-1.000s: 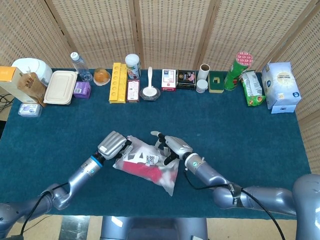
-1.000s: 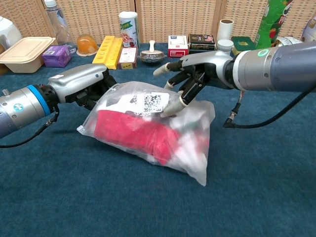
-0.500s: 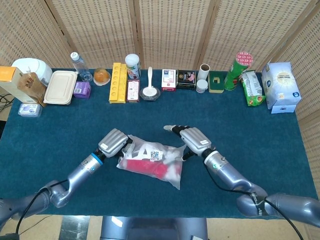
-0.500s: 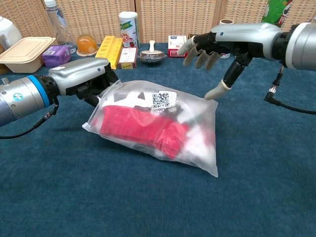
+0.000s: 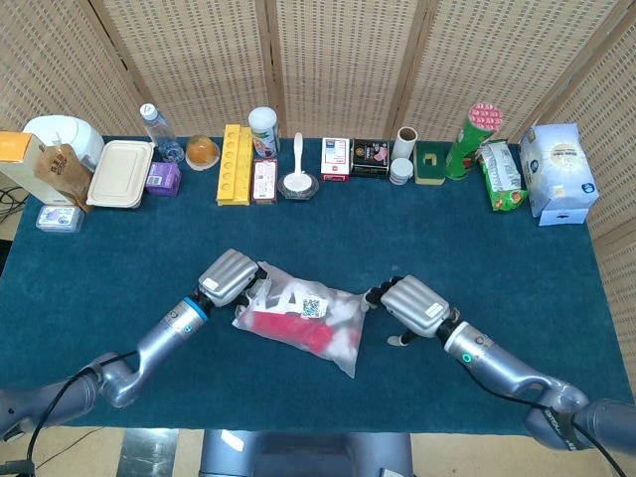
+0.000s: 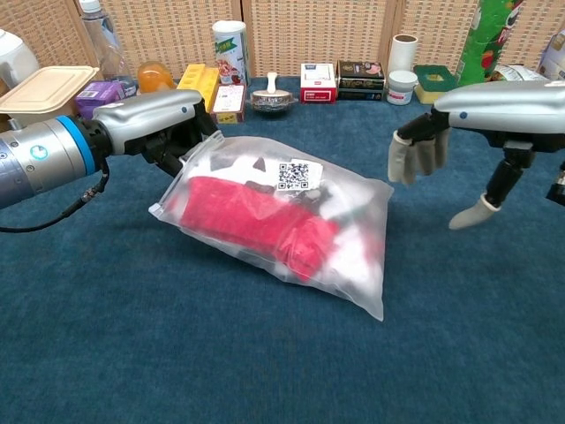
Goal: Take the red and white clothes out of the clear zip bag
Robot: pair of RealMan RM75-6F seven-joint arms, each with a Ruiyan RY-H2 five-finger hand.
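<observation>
The left hand (image 6: pixel 163 124) gripped the clear zip bag (image 6: pixel 282 216) at nine o'clock; the chest view alone showed the right hand (image 6: pixel 468 155) empty — fingers apart, off the bag.

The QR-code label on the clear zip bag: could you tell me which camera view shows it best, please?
The chest view: the QR-code label is close and large on the zip bag's upper face, above the red cloth, its square pattern distinct. The head view shows the same label from above, only as a tiny white patch.

the left hand (image 6: pixel 159 124) has its fingertips hidden behind the clear zip bag (image 6: pixel 353 212).
</observation>
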